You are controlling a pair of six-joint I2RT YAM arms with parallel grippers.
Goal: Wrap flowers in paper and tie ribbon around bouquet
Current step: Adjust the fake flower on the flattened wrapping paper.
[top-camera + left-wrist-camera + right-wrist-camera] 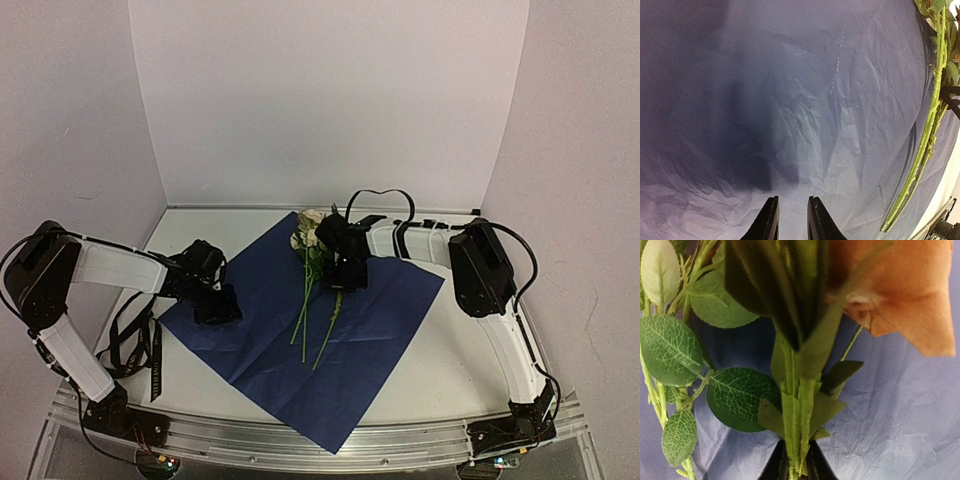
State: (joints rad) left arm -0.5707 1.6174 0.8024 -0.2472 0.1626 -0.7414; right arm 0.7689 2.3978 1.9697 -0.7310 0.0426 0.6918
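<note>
The paper (385,310) lies flat on the table like a diamond, dark navy face up. Across its middle lie the flowers (309,228), cream blooms at the far end and long green stems (303,312) pointing toward me. My right gripper (346,274) sits over them just below the blooms. In the right wrist view it (797,452) is shut on a green stem (798,410), with leaves and an orange bloom (912,295) close ahead. My left gripper (217,307) rests at the paper's left corner. In its own view it (792,200) stands slightly open over the creased paper (815,100). The black ribbon (140,345) lies off the paper at the left.
White walls (330,100) close the table in at the back and on both sides. A metal rail (300,440) runs along the near edge between the arm bases. A black cable loop (385,193) arches behind the right wrist. The stems (927,135) lie along the right edge of the left wrist view.
</note>
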